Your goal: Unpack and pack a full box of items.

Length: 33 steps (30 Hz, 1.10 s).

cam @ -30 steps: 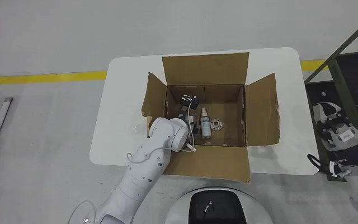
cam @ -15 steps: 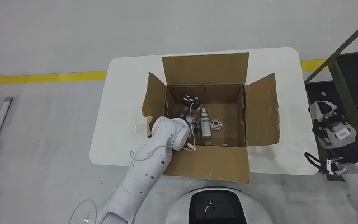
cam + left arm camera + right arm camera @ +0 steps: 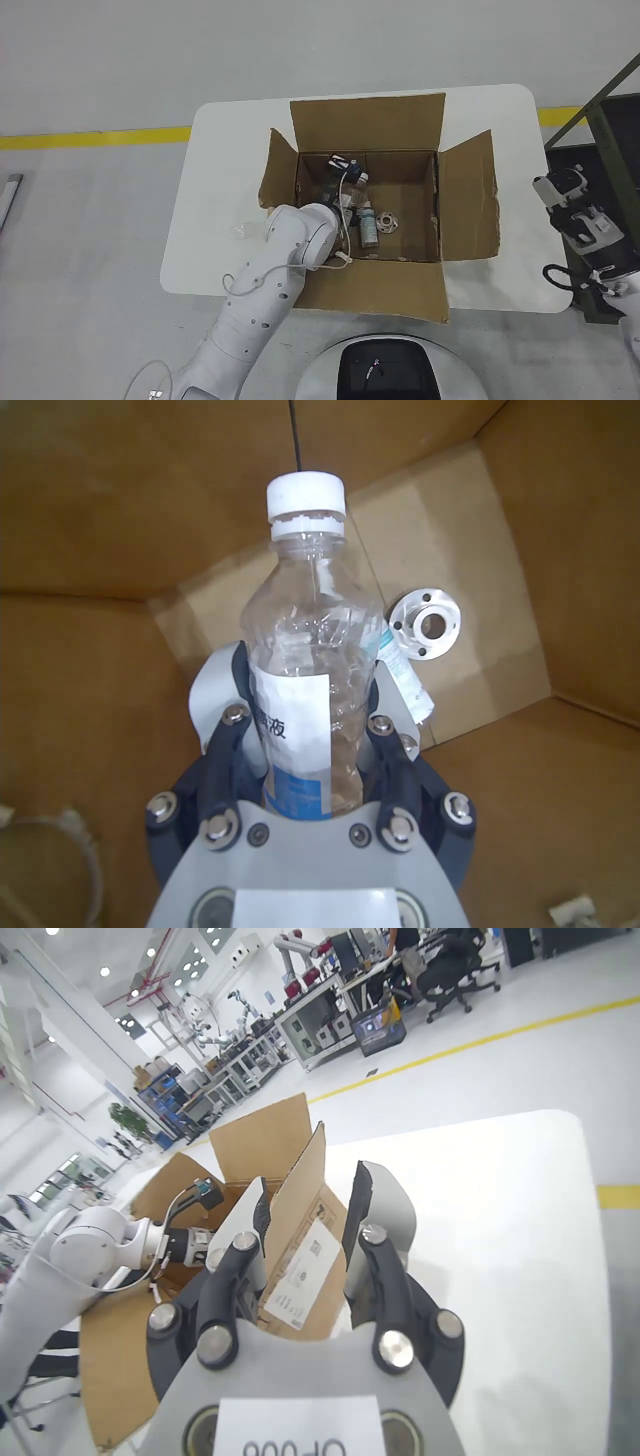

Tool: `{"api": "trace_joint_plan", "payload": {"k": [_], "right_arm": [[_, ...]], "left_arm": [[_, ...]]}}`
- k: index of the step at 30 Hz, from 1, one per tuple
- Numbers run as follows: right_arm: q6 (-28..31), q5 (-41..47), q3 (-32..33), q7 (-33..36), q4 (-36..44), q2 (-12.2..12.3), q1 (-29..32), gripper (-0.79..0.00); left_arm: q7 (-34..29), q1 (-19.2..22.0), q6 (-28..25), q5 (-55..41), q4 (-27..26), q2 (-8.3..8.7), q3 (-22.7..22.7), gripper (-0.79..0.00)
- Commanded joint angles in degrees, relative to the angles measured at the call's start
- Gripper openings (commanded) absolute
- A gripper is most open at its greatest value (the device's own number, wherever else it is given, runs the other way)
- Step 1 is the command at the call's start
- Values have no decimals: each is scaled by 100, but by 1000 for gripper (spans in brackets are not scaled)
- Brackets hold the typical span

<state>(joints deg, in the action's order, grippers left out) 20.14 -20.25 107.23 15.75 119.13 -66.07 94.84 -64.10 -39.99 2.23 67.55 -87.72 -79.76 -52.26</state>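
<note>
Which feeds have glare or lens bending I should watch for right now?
Right wrist view: the white table glares nearly blank, and the wide lens makes the open jaws loom large. Left wrist view: even light, with small highlights on the held bottle and the metal flange. Top view: the box floor sits in shade from its walls.

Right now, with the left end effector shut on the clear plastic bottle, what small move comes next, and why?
Probably lift straight up: the left end effector grips the white-capped clear plastic bottle inside the brown cardboard box, whose walls surround it.
</note>
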Motion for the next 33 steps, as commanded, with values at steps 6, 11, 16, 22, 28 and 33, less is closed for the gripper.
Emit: {"api": "trace_joint_plan", "payload": {"k": [6,11,16,22,28,33], "right_arm": [[-201,923,-160,753,-61,30,-199,-397],[-237,599,-414,1172,104,61,-311,-409],[-380,286,-595,1290,96,74,-345,-714],[-477,50,-647,1209,112,82,-332,-785],[-557,77,-552,1083,123,87,-276,-785],[-526,93,-426,1035,149,96,-217,-785]], "left_arm": [[-238,-245,183,-281,-1095,53,-475,-785],[-401,-333,308,-418,-1757,90,-833,-785],[-437,-305,475,-586,-2257,108,-1173,-785],[-501,-139,624,-872,-2543,113,-1489,-785],[-605,43,619,-822,-2666,149,-1775,-785],[-715,84,672,-708,-2754,194,-2090,-785]]}}
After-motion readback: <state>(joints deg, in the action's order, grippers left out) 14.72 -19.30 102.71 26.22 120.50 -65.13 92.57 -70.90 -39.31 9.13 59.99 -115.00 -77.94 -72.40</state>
